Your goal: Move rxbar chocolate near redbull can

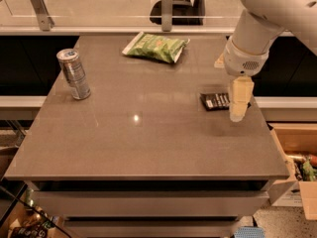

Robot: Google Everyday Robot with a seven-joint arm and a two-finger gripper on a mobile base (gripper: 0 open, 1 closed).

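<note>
The rxbar chocolate (215,101) is a flat black bar with white lettering. It lies on the grey table (148,143) near the right edge. The gripper (238,114) hangs from the white arm directly over the bar's right end and hides that end. The redbull can (74,74) is a slim silver can with blue marks. It stands upright at the table's left side, far from the bar and the gripper.
A green chip bag (156,46) lies at the back middle of the table. A glass rail with metal posts (167,1) runs behind the table. A cardboard box (297,162) with items sits on the floor to the right.
</note>
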